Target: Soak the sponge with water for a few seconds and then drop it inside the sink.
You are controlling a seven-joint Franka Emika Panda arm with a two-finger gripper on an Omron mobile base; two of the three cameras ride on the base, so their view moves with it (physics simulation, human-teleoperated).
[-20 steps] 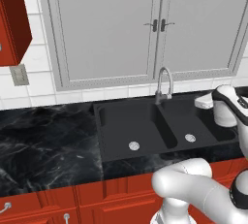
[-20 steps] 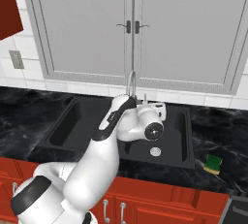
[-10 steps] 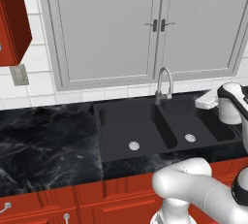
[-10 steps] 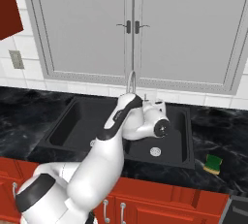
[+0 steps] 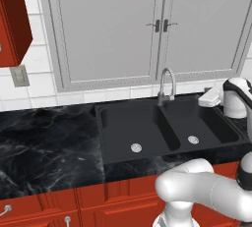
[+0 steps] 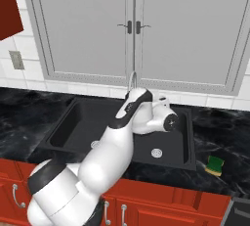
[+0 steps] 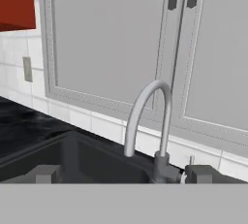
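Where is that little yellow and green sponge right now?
In the right base view the sponge lies on the black marbled countertop, just right of the sink, near the counter's front edge.

Left base cam sits behind the arm, high-ish, looking fwd & down over the surface (image 5: 44,142) at the sink (image 5: 147,123) from the left. Right base cam is the same deal but from the other side, arm rising at lower left w/ the sink (image 6: 73,127) partly behind it. Both share sink, faucet (image 5: 167,86), cabinet doors (image 5: 108,29) & tile wall. Hand cam's way closer, low at sink rim lvl, facing the faucet (image 7: 145,121) and the doors behind it.
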